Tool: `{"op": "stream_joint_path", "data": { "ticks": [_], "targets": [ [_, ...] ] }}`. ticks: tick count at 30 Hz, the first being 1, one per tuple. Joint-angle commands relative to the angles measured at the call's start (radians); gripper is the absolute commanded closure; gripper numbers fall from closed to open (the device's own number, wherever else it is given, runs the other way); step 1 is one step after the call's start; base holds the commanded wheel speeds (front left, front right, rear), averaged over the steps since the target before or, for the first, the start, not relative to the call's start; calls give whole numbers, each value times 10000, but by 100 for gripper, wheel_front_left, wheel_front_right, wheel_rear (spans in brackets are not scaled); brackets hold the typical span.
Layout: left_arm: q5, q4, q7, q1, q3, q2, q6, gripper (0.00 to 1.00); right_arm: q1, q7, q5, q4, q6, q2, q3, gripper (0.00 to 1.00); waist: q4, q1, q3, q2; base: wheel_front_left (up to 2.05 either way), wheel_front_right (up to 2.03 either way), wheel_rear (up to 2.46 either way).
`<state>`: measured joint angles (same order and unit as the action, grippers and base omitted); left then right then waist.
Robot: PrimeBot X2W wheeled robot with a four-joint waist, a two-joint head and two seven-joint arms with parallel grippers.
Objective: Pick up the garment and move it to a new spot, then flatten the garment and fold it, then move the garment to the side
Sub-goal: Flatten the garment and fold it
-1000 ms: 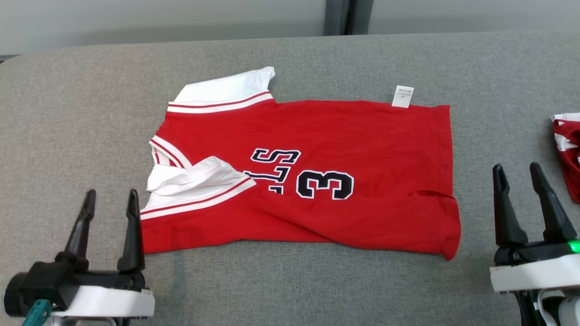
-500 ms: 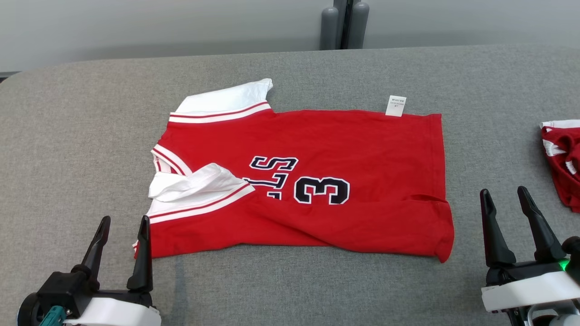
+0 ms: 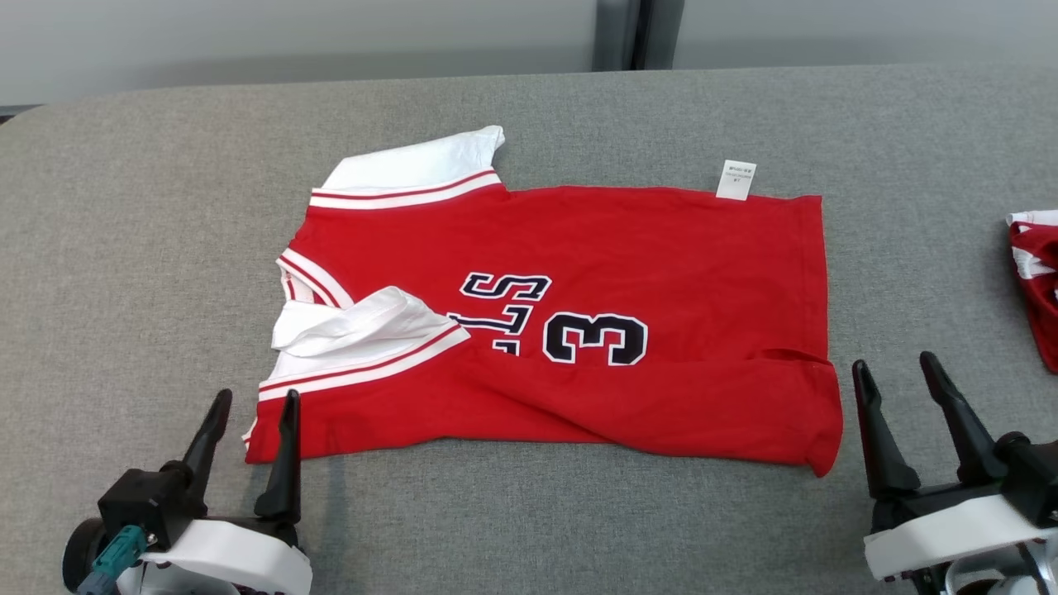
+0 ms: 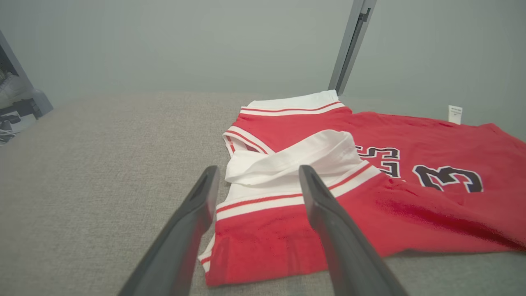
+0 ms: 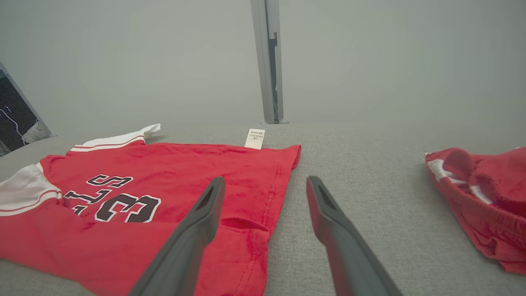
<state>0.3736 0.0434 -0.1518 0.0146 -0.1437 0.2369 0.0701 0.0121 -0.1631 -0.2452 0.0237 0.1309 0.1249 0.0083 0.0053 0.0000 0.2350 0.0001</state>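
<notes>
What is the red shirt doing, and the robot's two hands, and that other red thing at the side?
Red jersey: lying on the grey table, near edge folded over, one white sleeve flopped on top.
White tag: poking out past the far edge.
Left gripper: open, empty, by the jersey's near left corner.
Right gripper: open, empty, beside the jersey's near right corner.
Other red garment: crumpled, off to the right.

Mid-surface point(image 3: 124, 248): garment point(image 3: 661, 264), spread out, neck end left, hem right. On its far edge, toward the right: label point(image 3: 736, 179). Just before its near left corner: left hand point(image 3: 257, 397). Just right of its near right corner: right hand point(image 3: 893, 361). Well apart, far right: second garment point(image 3: 1037, 273).
</notes>
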Motion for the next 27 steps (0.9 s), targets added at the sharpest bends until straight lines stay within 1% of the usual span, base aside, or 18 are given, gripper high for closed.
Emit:
{"op": "stream_joint_path", "data": {
  "ticks": [1,9,12,19,20,21,22,23,24,27],
  "targets": [
    [157,292,110,-156,-24,-36,-89,0,63,91,12,227,-2,25,162,0,21,0,158,-1,0,0,0],
    [732,1688,257,-515,-80,-311,-402,0,213,-243,-159,1738,-2,-203,824,0,-21,0,678,-1,0,0,0],
    [824,1984,257,-648,-74,-304,-457,0,305,-331,-202,2054,-2,-250,893,0,-36,0,784,-1,0,0,0],
    [1115,2854,719,-1007,-153,-320,-689,0,652,-383,-471,3025,-1,-375,1339,0,-25,0,962,-1,0,0,0],
    [1158,2961,803,-1029,-200,-300,-749,0,690,-375,-523,3142,-1,-392,1454,33,-23,0,959,-1,0,0,0],
    [1185,3072,886,-1068,-240,-280,-789,0,735,-386,-571,3219,-1,-402,1548,55,-22,0,952,-1,0,0,0],
    [1204,3151,936,-1111,-272,-271,-817,18,763,-392,-613,3295,3,-400,1636,93,-21,0,941,-1,0,0,0],
    [1204,3202,916,-1124,-286,-248,-844,59,804,-412,-684,3373,1,-404,1706,100,-22,0,924,-1,0,0,0],
    [1209,3252,897,-1120,-298,-223,-878,100,840,-437,-728,3435,-1,-378,1739,100,-21,0,886,-1,0,0,0],
    [1212,3200,758,-1055,-258,-153,-901,100,841,-495,-915,3478,-4,-219,1780,100,-4,0,732,-1,0,0,0]
  ]
}}
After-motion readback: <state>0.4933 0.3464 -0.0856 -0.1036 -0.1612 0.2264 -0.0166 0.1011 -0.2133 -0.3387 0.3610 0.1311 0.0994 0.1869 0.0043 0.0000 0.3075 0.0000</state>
